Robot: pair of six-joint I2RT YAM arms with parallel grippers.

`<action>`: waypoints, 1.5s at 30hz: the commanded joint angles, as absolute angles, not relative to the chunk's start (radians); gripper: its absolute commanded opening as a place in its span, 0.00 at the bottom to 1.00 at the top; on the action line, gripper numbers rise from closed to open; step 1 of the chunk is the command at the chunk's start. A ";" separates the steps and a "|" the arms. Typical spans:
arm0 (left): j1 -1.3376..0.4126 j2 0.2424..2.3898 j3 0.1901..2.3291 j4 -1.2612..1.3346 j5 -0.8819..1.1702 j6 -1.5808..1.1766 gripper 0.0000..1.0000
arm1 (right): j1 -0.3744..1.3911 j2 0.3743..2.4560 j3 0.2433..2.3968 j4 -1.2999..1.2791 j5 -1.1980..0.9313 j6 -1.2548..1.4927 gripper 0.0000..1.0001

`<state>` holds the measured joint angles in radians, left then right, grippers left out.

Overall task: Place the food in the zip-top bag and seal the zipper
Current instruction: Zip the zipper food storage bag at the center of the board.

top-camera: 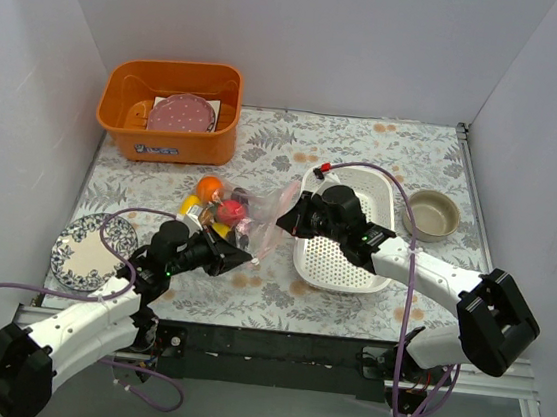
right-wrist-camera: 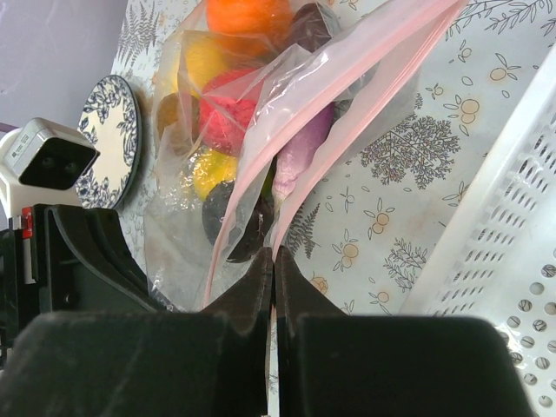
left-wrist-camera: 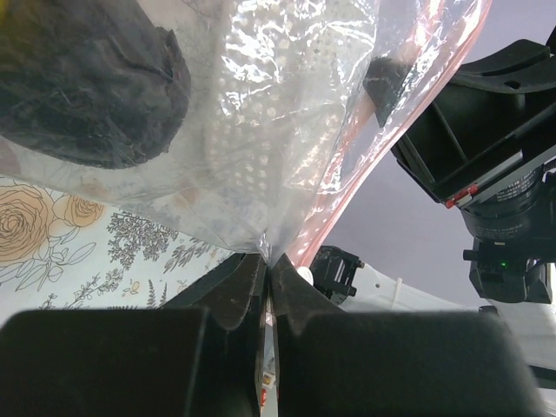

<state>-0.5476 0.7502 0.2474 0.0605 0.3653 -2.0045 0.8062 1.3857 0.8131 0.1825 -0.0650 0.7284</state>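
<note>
The overhead view is showing the white basket (top-camera: 343, 261) sitting just right of the right claw (top-camera: 287, 218), with the zip-top bag (top-camera: 255, 224) stretching between both claws. The right wrist view is revealing the food (right-wrist-camera: 228, 122) bunching inside the bag just beyond its fingers, which are clamping together on the pink zipper (right-wrist-camera: 382, 50). The left claw (left-wrist-camera: 268, 261) is pinching the zip-top bag's edge.

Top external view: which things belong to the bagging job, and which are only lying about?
Job: clear crinkly plastic bag; narrow pink zipper strip; small toy fruits and vegetables; left tool; right tool.

Lying about: orange plastic bin; pink speckled plate; blue-patterned round plate; white perforated basket; tan bowl.
</note>
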 commanded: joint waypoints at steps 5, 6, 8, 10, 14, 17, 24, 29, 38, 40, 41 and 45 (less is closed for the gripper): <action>-0.552 0.758 0.256 0.097 0.368 -2.362 0.00 | 0.805 1.361 0.848 0.177 -0.058 0.703 0.11; -0.552 0.759 0.256 0.104 0.368 -2.359 0.00 | 0.805 1.361 0.856 0.148 -0.061 0.690 0.18; -0.551 0.765 0.258 0.120 0.365 -2.346 0.00 | 0.807 1.350 0.877 0.098 -0.066 0.680 0.27; -0.552 0.776 0.262 0.136 0.364 -2.335 0.00 | 0.805 1.318 0.877 0.019 -0.058 0.690 0.36; -0.551 0.788 0.264 0.155 0.365 -2.318 0.00 | 0.805 1.165 0.829 -0.052 -0.011 0.739 0.70; -0.552 0.790 0.265 0.158 0.364 -2.304 0.00 | 0.805 1.051 0.769 -0.055 -0.005 0.781 0.77; -0.552 0.790 0.258 0.164 0.361 -2.295 0.00 | 0.810 1.048 0.715 0.041 -0.198 0.879 0.66; -0.552 0.784 0.258 0.156 0.345 -2.278 0.00 | 0.839 1.158 0.741 0.074 -0.290 0.925 0.48; -0.552 0.805 0.259 0.155 0.336 -2.253 0.00 | 0.887 1.267 0.752 0.153 -0.366 0.969 0.44; -0.552 0.808 0.258 0.158 0.334 -2.250 0.00 | 0.897 1.282 0.762 0.158 -0.379 0.971 0.44; -0.552 0.810 0.258 0.156 0.334 -2.250 0.00 | 0.900 1.293 0.764 0.166 -0.382 0.973 0.44; -0.552 0.811 0.256 0.161 0.334 -2.252 0.00 | 0.907 1.315 0.761 0.195 -0.385 0.979 0.45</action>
<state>-0.5476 0.8146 0.2474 0.1410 0.3542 -2.0048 0.8970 1.2995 0.7311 0.1139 -0.3515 0.9619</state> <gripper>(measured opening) 0.012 0.441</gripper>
